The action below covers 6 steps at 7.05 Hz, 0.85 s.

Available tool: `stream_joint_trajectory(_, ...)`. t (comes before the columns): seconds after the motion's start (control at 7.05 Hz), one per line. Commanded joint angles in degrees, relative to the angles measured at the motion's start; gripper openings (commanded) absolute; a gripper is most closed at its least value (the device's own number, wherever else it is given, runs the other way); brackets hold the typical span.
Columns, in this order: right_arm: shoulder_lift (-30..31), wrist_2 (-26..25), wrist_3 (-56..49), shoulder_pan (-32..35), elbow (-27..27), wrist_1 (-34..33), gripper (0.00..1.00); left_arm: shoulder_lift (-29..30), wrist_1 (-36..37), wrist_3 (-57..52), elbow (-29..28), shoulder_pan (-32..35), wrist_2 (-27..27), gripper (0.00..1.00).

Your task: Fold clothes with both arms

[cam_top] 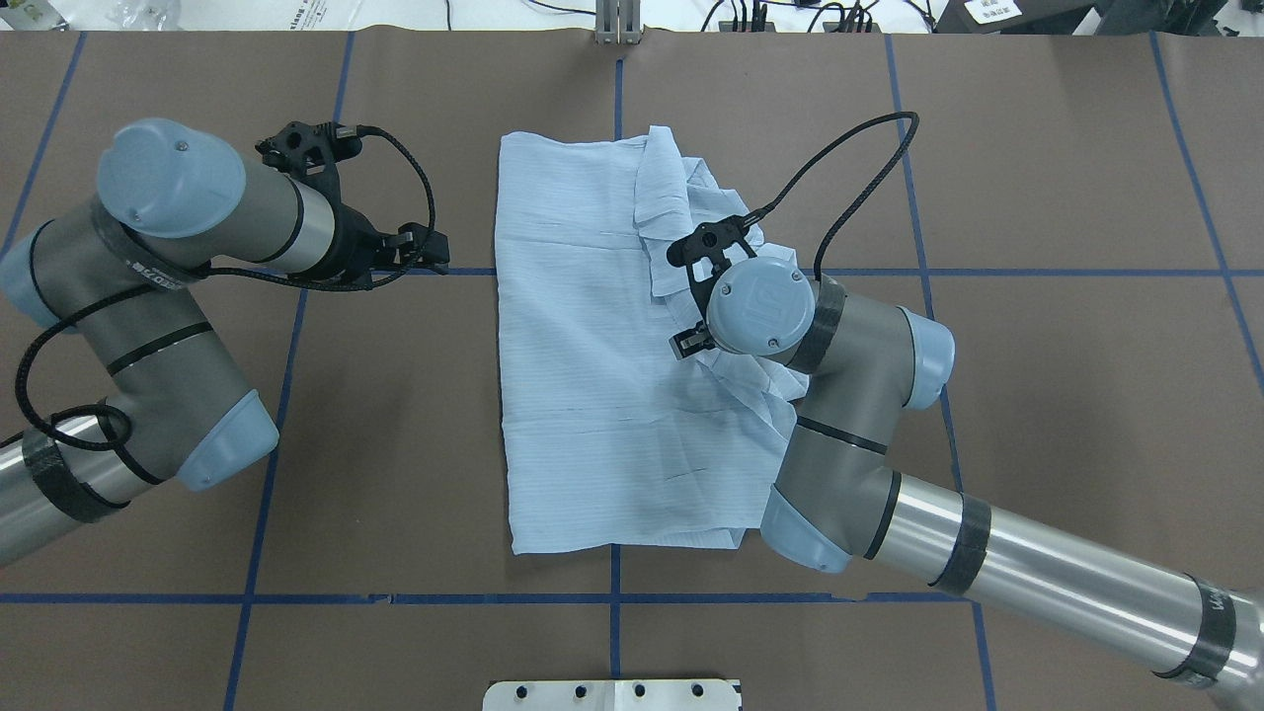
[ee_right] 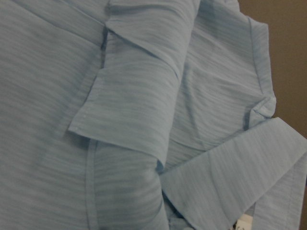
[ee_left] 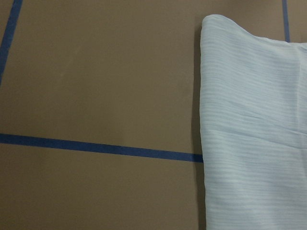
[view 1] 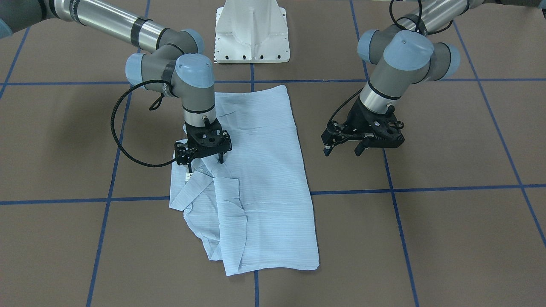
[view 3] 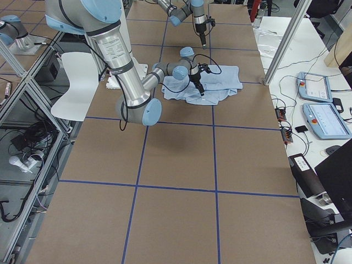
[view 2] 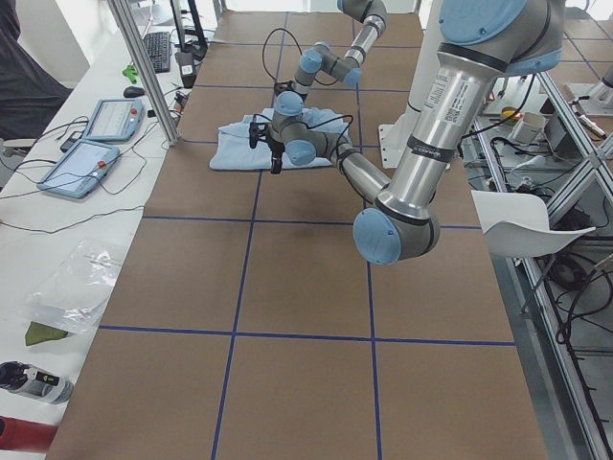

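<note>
The pale-blue striped shirt (view 1: 264, 170) lies on the brown table, folded into a long rectangle. Its collar and a sleeve (view 1: 204, 200) are bunched along the side nearer my right arm. My right gripper (view 1: 205, 164) points straight down over that bunched part, open, with both fingertips (view 1: 221, 160) at the cloth near the collar. Its wrist view is filled with folds of the shirt (ee_right: 144, 120). My left gripper (view 1: 342, 150) hangs open and empty over bare table, just off the shirt's other long edge. Its wrist view shows that folded edge of the shirt (ee_left: 254, 143).
The white pedestal base (view 1: 251, 34) stands behind the shirt's near end. Blue tape lines (view 1: 426, 187) grid the brown table. A side bench with teach pendants (view 2: 96, 144) and a metal post (view 2: 144, 67) runs along the table's far edge.
</note>
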<state>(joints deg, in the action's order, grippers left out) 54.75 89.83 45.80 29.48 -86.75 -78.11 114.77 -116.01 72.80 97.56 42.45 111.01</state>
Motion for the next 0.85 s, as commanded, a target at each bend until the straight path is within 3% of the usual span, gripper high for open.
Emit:
stream_joint_trajectory(0.0, 1.8, 1.4, -1.3, 2.0, 0.0, 0.1, 1.00, 0.5, 0.1, 0.3, 0.0, 0.0, 0.0, 1.00)
stream_joint_trajectory(0.71, 4.4, 8.9, -8.1, 9.0, -3.9, 0.3, 1.00, 0.9, 0.1, 0.2, 0.1, 0.0, 0.1, 1.00)
